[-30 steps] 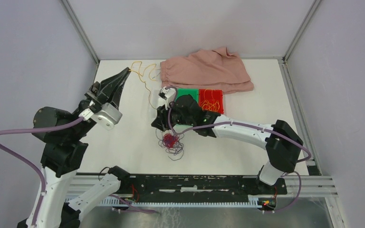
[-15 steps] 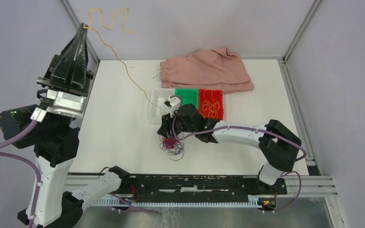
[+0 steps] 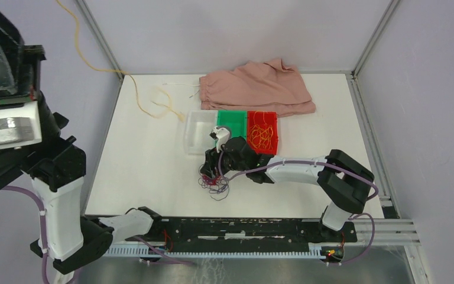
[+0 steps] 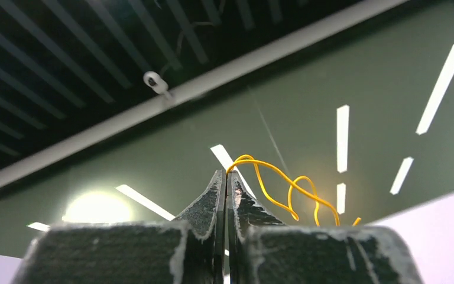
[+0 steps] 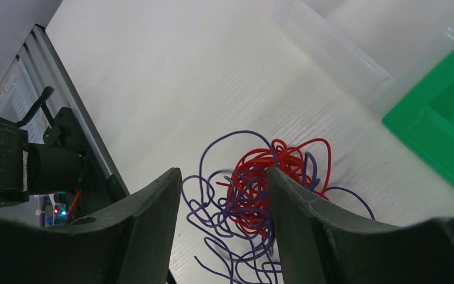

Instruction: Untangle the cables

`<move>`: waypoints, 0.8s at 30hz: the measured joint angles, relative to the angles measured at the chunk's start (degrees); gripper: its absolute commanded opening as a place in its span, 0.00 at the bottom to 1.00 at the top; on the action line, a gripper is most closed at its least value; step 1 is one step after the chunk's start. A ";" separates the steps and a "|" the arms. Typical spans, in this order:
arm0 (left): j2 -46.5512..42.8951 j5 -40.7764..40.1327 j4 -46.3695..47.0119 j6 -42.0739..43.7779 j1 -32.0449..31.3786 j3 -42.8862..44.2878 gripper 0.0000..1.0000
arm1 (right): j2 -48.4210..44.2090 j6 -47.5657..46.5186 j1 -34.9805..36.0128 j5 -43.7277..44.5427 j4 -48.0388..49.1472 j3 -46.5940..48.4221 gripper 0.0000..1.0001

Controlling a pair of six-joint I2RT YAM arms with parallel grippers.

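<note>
From above, the left arm stands high, so the yellow cord hangs clear of the tangle, its tail swinging in the air.

Left wrist: the left gripper is pressed together, pinching that cord.

Right wrist: the right gripper is spread, straddling the red cord and purple cord and holding neither, likely ready to pin them.

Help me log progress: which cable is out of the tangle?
The yellow cable, pinched in the shut left gripper and lifted away; the red cable and purple cable lie knotted together below the right gripper.
</note>
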 measured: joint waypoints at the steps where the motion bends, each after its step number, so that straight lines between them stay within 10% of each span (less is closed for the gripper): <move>1: 1.01 -0.17 0.76 0.61 0.00 2.16 0.03 | 0.00 0.09 0.00 0.11 0.04 -0.35 0.63; 13: -4.02 -0.26 -0.79 2.36 0.00 -0.76 0.03 | -1.25 -0.15 0.00 0.17 0.00 -1.62 0.73; 24: -13.09 9.40 -27.21 -9.90 0.00 -13.90 0.03 | -18.97 -6.67 0.00 -2.34 -9.14 10.84 0.95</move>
